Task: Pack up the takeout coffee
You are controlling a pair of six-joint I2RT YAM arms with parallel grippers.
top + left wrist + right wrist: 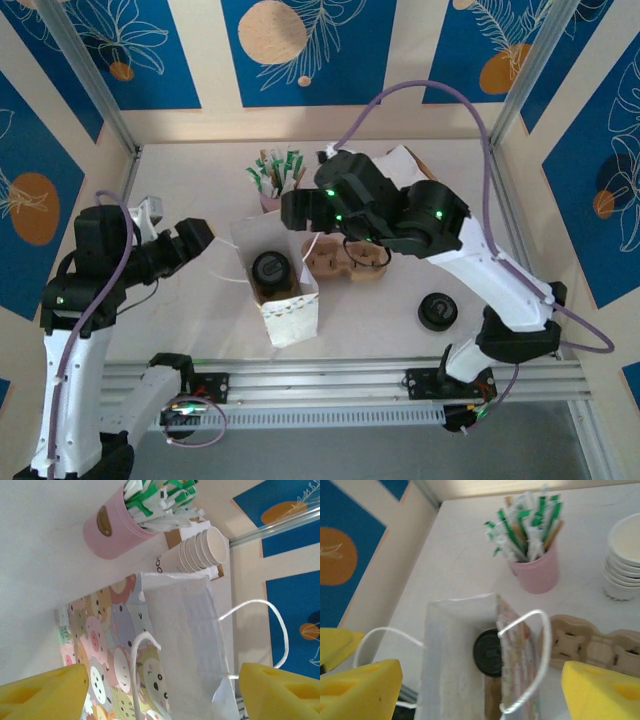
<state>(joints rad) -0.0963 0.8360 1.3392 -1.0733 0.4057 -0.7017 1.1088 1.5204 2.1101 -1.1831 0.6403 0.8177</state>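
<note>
White paper bag (285, 300) stands open on the table (200, 330) (a cardboard tray (345, 262) at its 3 o'clock). Right gripper (292, 210) hangs at the bag's 12 o'clock, left gripper (203, 236) at 9 o'clock, both spread wide. Lidded coffee cup (271, 270) sits inside the bag.

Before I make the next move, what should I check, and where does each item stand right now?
1. Coffee cup lidded and inside the paper bag: ok.
2. Bag upright, mouth open: ok.
3. Left gripper open, holding nothing: ok.
4. Right gripper open above the bag, holding nothing: ok.
5. Bag handle free of the right fingers: ok.
6. Everything packed: cannot tell; a black lid lies on the table right of the bag.
</note>
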